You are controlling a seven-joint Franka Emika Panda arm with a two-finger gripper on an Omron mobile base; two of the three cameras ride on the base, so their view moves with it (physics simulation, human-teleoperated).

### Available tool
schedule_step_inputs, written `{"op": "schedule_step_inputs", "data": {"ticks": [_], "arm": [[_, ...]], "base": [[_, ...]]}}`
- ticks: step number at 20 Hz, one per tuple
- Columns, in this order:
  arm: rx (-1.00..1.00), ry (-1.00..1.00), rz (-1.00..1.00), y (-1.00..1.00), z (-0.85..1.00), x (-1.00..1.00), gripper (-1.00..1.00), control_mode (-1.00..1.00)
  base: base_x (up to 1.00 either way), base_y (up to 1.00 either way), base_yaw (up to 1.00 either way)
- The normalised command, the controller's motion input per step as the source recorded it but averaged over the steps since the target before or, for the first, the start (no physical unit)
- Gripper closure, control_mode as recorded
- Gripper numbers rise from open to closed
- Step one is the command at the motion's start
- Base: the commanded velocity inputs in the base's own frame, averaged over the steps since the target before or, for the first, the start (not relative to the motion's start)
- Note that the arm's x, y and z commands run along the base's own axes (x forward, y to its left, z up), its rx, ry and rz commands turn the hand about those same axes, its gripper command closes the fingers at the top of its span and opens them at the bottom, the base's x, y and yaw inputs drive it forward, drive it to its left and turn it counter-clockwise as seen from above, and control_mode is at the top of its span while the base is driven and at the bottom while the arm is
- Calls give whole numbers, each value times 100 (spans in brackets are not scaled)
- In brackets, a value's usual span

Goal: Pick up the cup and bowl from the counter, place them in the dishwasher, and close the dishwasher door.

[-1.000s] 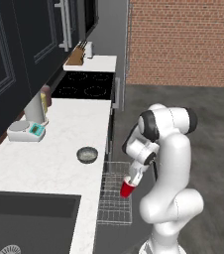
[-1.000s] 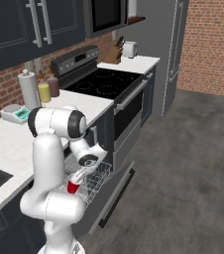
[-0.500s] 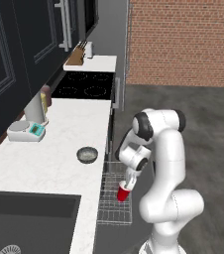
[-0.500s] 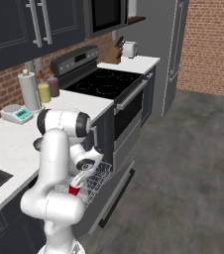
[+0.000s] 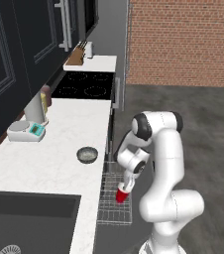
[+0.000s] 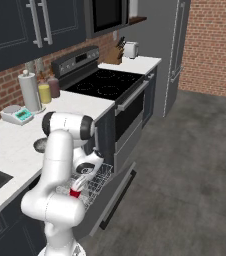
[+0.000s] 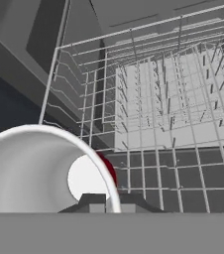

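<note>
A white robot arm holds the red cup (image 5: 122,194) low over the pulled-out wire rack (image 5: 115,208) of the dishwasher, the gripper (image 5: 126,186) clenched on the cup's rim, one finger inside and one outside the wall. From the hand's own camera the cup's white inside (image 7: 39,173) looms at lower left, with the rack's grid and upright tines (image 7: 183,124) spread beyond it. The dishwasher door (image 6: 114,200) lies folded down in front of the robot. The grey bowl (image 5: 87,155) sits untouched on the white counter (image 5: 54,163), near its front edge, well apart from the scale (image 5: 26,131) by the wall.

The cup looks tilted in the grasp, so a release from here could tip it onto its side or catch it on a tine; whether its base already touches the wire cannot be told. A pinch on a thin rim may also slip if the hand swings. The bowl's place near the edge leaves little margin: a clumsy approach could nudge it off onto the open rack or floor.
</note>
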Motion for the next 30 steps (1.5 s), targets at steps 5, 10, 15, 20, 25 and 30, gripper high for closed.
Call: {"op": "schedule_step_inputs", "data": {"ticks": [5,10,15,20,25,30], "arm": [[0,0,0,14,-20,1,-100,-100],[0,0,0,6,-5,1,-100,-100],[0,1,0,0,3,0,-100,-100],[-5,3,0,-4,36,-2,-100,-100],[2,10,-11,-58,90,14,-100,-100],[8,0,-21,-66,100,2,-100,-100]], "base": [[0,0,0],[0,0,0],[0,0,0],[0,0,0],[0,0,0],[0,0,0]]}}
